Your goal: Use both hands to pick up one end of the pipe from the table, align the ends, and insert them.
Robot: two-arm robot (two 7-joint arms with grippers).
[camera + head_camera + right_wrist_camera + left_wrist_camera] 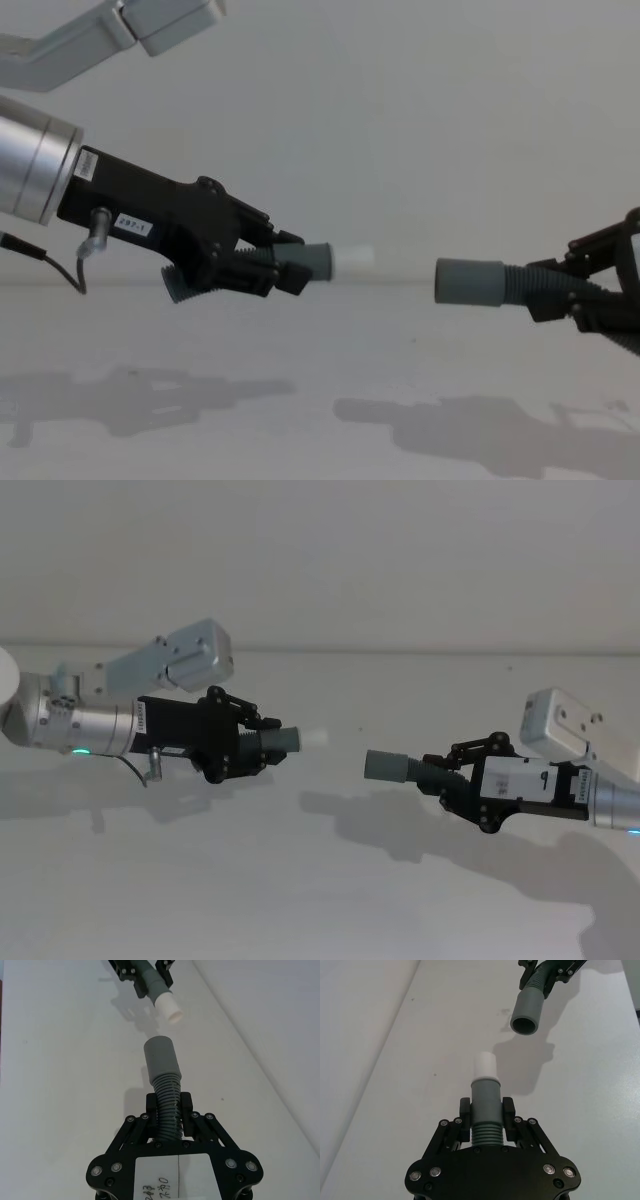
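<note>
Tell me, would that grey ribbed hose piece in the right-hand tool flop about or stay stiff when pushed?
Probably somewhat bendy: the hose piece has a ribbed, slightly curved middle, so it may flex under a push. It juts from the right tool without drooping, so it seems light and self-supporting. The ribs likely resist slipping.
</note>
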